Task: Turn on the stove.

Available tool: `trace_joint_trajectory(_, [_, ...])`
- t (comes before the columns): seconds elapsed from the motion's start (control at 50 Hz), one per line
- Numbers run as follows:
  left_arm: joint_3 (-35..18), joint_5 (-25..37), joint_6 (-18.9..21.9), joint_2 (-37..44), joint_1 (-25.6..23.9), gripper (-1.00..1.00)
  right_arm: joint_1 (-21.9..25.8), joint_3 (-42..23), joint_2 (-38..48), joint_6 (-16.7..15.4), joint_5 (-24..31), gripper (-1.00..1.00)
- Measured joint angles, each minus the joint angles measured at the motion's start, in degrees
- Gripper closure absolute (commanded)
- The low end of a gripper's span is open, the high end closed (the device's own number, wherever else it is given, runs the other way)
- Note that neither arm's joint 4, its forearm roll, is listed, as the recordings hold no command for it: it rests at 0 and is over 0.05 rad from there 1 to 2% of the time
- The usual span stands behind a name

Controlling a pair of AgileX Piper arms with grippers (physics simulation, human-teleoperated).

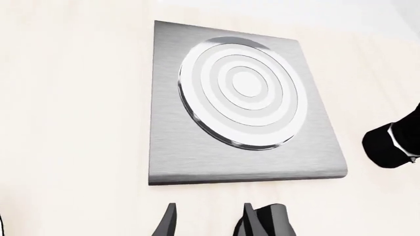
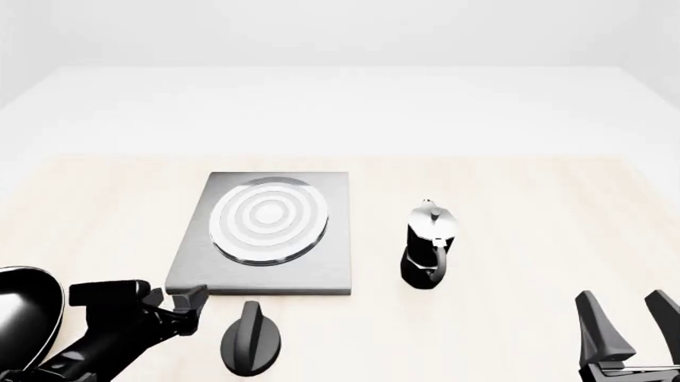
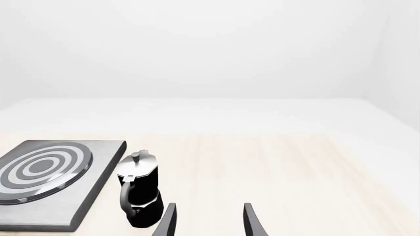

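The stove (image 2: 274, 231) is a flat square brushed-grey slab with concentric burner rings, lying left of centre on the table. It fills the left wrist view (image 1: 243, 103) and shows in the right wrist view (image 3: 46, 177). Its separate black round knob (image 2: 251, 341), with a raised ridge, sits on the table in front of the slab. My left gripper (image 2: 191, 306) is open and empty, just left of the knob and at the slab's near left corner. In the left wrist view, a dark shape beside one finger (image 1: 276, 219) seems to be the knob. My right gripper (image 2: 620, 296) is open and empty at the near right.
A small black-and-silver moka pot (image 2: 429, 243) stands upright just right of the stove. It also shows in the right wrist view (image 3: 139, 189) and at the edge of the left wrist view (image 1: 394, 145). The table (image 2: 531, 207) is pale wood.
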Motion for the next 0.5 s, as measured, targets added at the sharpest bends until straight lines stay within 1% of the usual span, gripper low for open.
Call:
trace_joint_trajectory(0.1, [0.2, 4.9, 2.1, -7.6, 1.0, -1.00, 0.0, 0.0, -0.3, 0.0, 0.2, -1.00])
trace_joint_trajectory(0.22, [0.7, 11.9, 3.9, -18.8, 1.7, -1.00, 0.0, 0.0, -0.4, 0.0, 0.3, -1.00])
trace_joint_trajectory(0.36, [0.9, 20.6, 4.3, -31.9, 2.1, -1.00, 0.1, 0.0, -0.1, -0.1, 0.1, -1.00])
trace_joint_trajectory(0.5, [0.3, 32.7, 3.3, -48.0, 0.6, -1.00, 0.1, 0.0, -0.1, -0.3, 0.3, -1.00])
